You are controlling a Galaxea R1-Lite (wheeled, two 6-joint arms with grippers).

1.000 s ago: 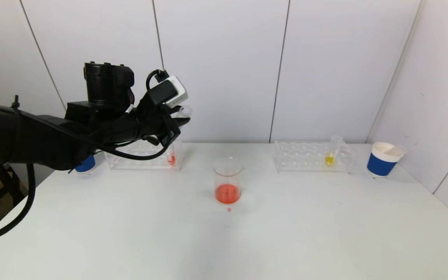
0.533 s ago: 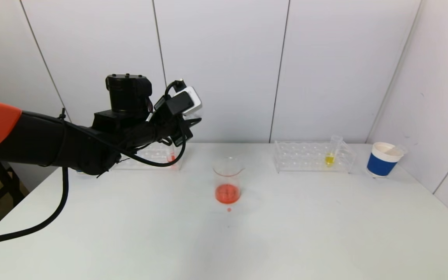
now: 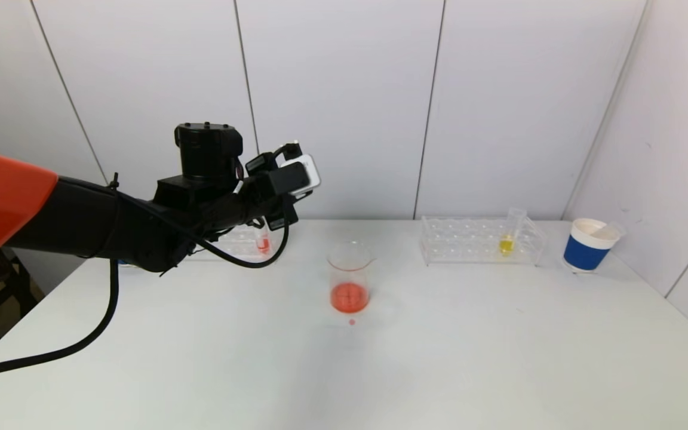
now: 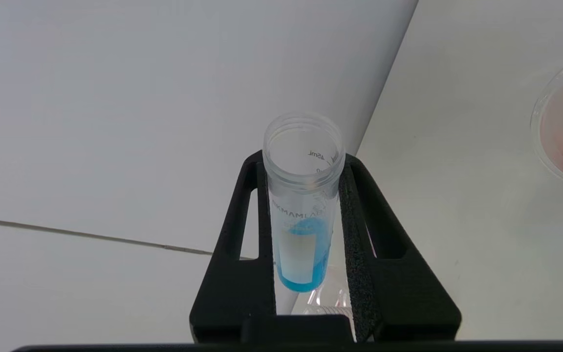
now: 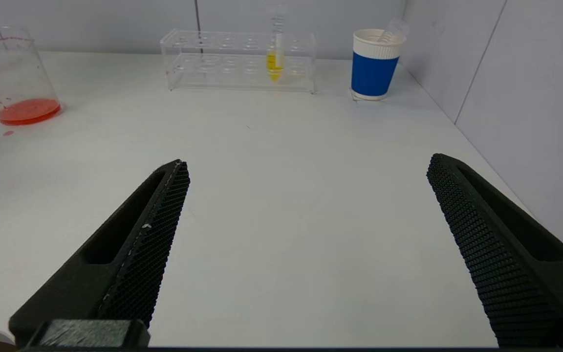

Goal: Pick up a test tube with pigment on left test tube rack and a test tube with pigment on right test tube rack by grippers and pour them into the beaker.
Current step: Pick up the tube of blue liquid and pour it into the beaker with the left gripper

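Note:
My left gripper [image 4: 303, 161] is shut on a clear test tube [image 4: 303, 234] holding blue pigment, open mouth facing the wrist camera. In the head view the left arm [image 3: 200, 209] hangs above the table over the left test tube rack [image 3: 237, 241], left of the beaker [image 3: 350, 278]. The beaker holds red liquid, and its rim [image 4: 562, 137] shows in the left wrist view. A tube with red pigment [image 3: 263, 243] stands in the left rack. The right rack [image 3: 478, 242] holds a tube with yellow pigment [image 3: 506, 240]. My right gripper [image 5: 308, 163] is open, high over bare table.
A blue and white paper cup [image 3: 589, 245] with a used tube in it stands at the back right, close to the side wall. A red drop [image 3: 352, 322] lies in front of the beaker. The right wrist view also shows the beaker [image 5: 17, 78], rack [image 5: 240, 61] and cup [image 5: 374, 63].
My left arm has moved to the right, toward the beaker, and come a little lower, with the blue tube still in its grip. Nothing else has moved.

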